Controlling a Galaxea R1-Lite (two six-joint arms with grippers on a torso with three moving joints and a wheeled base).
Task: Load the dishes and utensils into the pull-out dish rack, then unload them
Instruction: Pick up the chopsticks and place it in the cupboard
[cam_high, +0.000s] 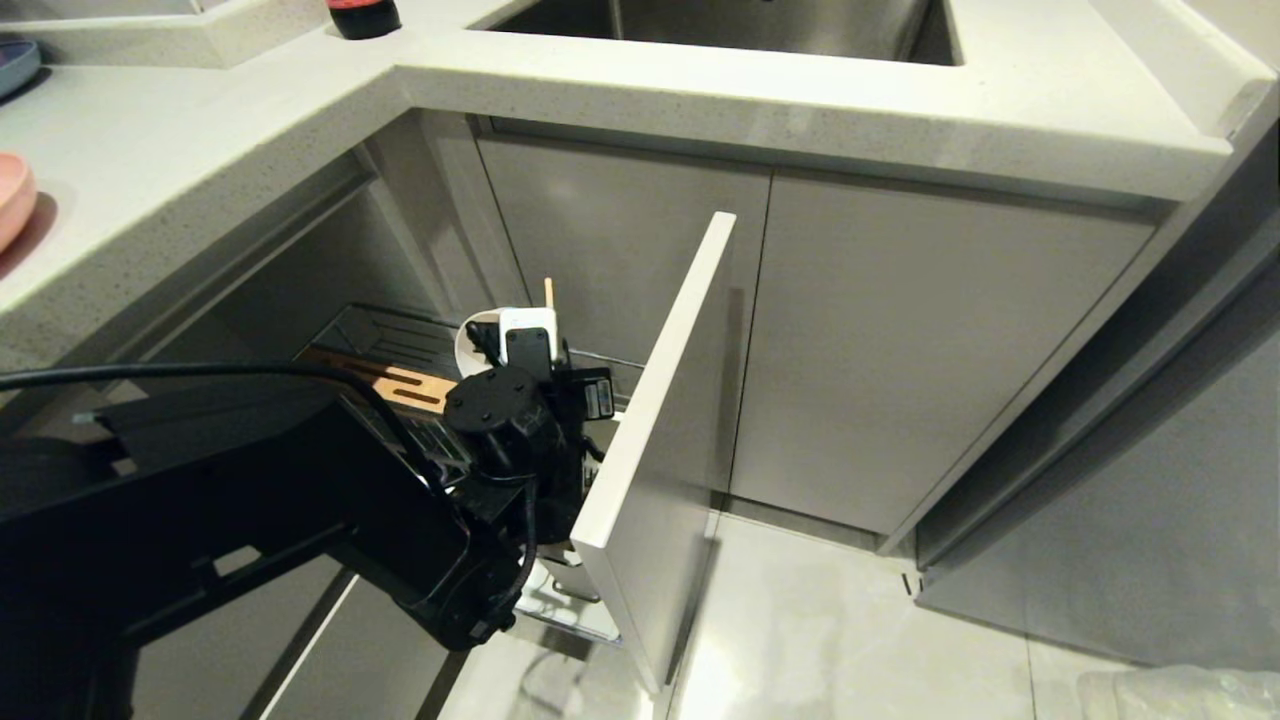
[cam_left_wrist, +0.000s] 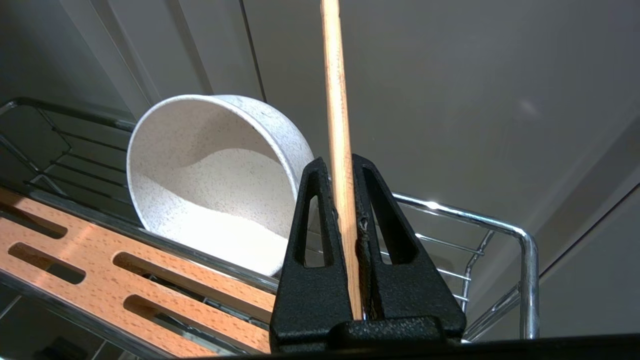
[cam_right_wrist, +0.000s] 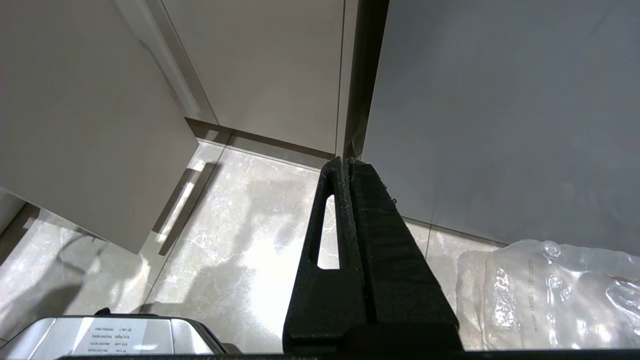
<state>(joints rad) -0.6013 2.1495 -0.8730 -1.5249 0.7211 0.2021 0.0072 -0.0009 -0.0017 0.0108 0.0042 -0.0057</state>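
Left gripper (cam_left_wrist: 345, 240) clamped upright chopsticks (cam_left_wrist: 336, 125) over the rack (cam_left_wrist: 525, 260) beside the tilted bowl (cam_left_wrist: 215, 185), probably one stick only; right gripper (cam_right_wrist: 345, 210) parked, closed empty.

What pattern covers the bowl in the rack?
Cream-white with fine dark speckles; the bowl shows best in the left wrist view.

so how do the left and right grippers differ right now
The left gripper is shut on a chopstick; the right gripper is shut on nothing. The left gripper is over the pull-out dish rack near the bowl; the right gripper hangs by the cabinet fronts above the floor. Both have black fingers pressed close together.
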